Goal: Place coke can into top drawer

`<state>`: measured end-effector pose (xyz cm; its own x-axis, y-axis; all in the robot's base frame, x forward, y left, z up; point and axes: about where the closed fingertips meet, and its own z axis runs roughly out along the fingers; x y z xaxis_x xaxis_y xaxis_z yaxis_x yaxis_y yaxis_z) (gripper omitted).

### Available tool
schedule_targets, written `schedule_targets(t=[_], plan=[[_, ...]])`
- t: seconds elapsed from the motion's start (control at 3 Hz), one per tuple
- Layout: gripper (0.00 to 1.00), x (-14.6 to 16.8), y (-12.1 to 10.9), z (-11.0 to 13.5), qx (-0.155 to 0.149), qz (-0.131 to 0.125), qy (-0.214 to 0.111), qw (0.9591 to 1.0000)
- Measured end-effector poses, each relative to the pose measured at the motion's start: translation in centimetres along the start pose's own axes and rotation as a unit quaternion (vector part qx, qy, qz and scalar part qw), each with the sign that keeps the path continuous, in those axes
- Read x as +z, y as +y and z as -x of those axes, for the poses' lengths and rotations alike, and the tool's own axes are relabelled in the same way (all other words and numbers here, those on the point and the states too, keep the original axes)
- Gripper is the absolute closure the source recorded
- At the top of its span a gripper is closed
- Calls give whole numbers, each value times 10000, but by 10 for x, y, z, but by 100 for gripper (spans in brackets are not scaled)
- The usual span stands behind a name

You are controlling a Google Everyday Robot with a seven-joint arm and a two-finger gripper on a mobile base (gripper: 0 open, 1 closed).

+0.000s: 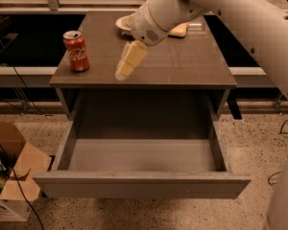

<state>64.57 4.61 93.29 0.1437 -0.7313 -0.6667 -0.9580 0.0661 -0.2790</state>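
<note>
On the left side of the table (pixel 192 63), close to its left edge, the coke can (pixel 76 51) stands upright with nothing touching it. Just to its right the gripper (pixel 124 70) hangs over the front part of the table, tilted down toward the can but apart from it. We see nothing in it, and it is wide open.

We judge the step in hand to be the reach for the can. To do it well, we would bring the gripper in level with the can's middle, spread wider than its body, and clamp only once the can sits squarely inside. A sideways nudge could tip so light a thing or push it off the near left edge. After that the can must lift clear, pass over the table's front edge and come down into the top drawer (pixel 144 185), which is pulled out below with its floor in plain view.

A cardboard box (pixel 12 176) sits on the floor at far left, well apart. At the back of the table a bowl (pixel 123 23) shows partly behind the arm (pixel 240 18), with a pale yellowish object (pixel 181 30) to its right. Nothing stands between gripper and can.
</note>
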Motion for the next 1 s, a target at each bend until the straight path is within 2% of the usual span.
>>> schedule_targets(t=[0.33,0.67,1.0], plan=[[0,41,-19,26,-194,199,-232,9993],[0,41,-19,26,-194,198,-233,9993],[0,60,-24,23,-22,114,-301,9995]])
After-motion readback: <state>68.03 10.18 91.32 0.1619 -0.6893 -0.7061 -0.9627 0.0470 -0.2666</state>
